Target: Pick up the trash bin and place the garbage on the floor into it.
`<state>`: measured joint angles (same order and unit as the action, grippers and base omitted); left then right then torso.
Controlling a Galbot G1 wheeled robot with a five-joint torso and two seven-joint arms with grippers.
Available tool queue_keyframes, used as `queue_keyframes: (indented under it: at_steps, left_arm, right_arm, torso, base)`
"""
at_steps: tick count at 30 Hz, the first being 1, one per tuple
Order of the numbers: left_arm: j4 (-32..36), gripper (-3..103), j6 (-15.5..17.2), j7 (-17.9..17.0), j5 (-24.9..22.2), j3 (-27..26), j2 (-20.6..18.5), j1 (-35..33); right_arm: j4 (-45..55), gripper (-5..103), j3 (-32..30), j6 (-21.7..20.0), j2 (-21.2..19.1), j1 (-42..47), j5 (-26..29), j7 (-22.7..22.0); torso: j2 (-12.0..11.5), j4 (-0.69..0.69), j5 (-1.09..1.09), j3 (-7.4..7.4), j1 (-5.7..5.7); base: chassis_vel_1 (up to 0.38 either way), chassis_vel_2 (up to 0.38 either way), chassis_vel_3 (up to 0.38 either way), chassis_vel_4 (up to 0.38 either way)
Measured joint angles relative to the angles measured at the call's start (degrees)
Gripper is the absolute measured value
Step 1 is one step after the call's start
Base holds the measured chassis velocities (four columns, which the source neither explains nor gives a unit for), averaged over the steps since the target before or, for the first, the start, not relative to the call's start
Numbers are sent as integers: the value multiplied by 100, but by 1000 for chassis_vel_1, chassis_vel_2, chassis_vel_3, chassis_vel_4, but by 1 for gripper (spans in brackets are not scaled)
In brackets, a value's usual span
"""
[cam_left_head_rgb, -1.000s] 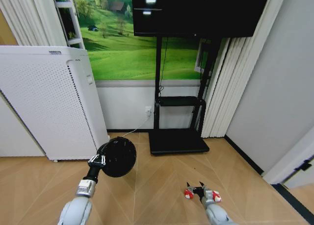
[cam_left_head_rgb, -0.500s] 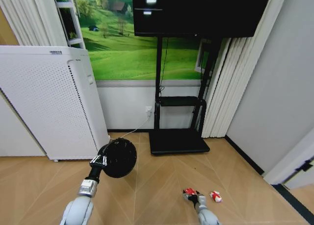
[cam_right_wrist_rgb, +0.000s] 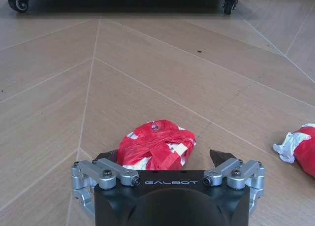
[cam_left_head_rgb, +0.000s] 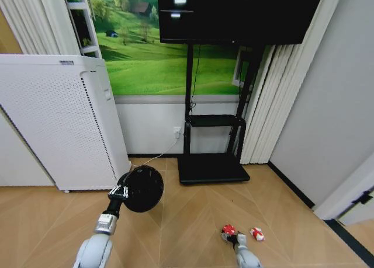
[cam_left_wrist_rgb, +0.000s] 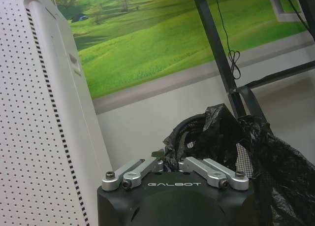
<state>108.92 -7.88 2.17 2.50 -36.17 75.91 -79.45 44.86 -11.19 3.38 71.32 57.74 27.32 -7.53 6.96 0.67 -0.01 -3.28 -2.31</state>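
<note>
My left gripper is shut on the rim of the trash bin, a small black mesh basket lined with a black bag, held above the floor. In the left wrist view the left gripper pinches the rim and liner of the trash bin. My right gripper is low over the floor and open. Its fingers straddle one piece of garbage, a crumpled red-and-white wrapper, also visible from the head as the wrapper. A second wrapper lies just to the right.
A tall white air purifier stands at the left, close to the held bin. The black TV stand base sits ahead against the wall, with a white cable beside it. A grey wall and dark floor strip close the right side.
My right gripper has shifted left and lower, from between the two wrappers to around the left one. The left arm with the bin has barely moved.
</note>
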Motion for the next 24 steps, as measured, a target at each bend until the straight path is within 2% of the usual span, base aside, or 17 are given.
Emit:
queue_keyframes:
  at_steps: [4,6,7,10,11,13,15,16,18,20,24]
  left_arm:
    - [-2,7,-2,0,6,1,5,0]
    - [-5,7,-5,-1,9,0,5,-4]
    - [-5,7,-5,-1,9,0,5,-4]
    - [-15,7,-14,-3,13,-2,4,-7]
    - [-15,7,-14,-3,13,-2,4,-7]
    - [-26,7,-23,-4,14,-3,2,-5]
    - [-30,7,-25,-4,14,-3,2,-3]
    - [-36,7,-26,-5,15,-3,2,2]
    - [-43,7,-28,-5,16,-2,3,6]
    - [-59,7,-33,-5,21,2,5,15]
    - [-84,7,-41,-5,31,11,16,35]
  right_arm:
    - [-16,100,0,53,32,4,-53,67]
    - [-72,91,-3,158,59,-6,-148,146]
    - [-72,91,-3,158,59,-6,-148,146]
    - [-122,75,-7,243,76,-24,-228,192]
    - [-122,75,-7,243,76,-24,-228,192]
    - [-141,66,-10,273,76,-32,-258,204]
    - [-148,66,-12,283,74,-33,-274,207]
    - [-171,60,-17,307,71,-38,-306,220]
    - [-192,60,-20,324,70,-42,-324,228]
    - [-213,54,-23,339,62,-47,-345,244]
    - [-189,54,-23,337,43,-33,-357,237]
  torso:
    - [0,0,1,0,0]
    - [0,0,1,0,0]
    - [0,0,1,0,0]
    - [0,0,0,0,0]
    - [0,0,0,0,0]
    - [0,0,-1,0,0]
    - [0,0,-1,0,0]
    - [0,0,-1,0,0]
    - [0,-1,-1,1,0]
    - [0,-1,0,1,0]
    - [0,-2,1,1,0]
  base:
    - [0,0,0,0]
    - [0,0,0,0]
    - [0,0,0,0]
    - [0,0,0,0]
    - [0,0,0,0]
    - [0,0,0,0]
    - [0,0,0,0]
    - [0,0,0,0]
    - [0,0,0,0]
    - [0,0,0,0]
    - [0,0,0,0]
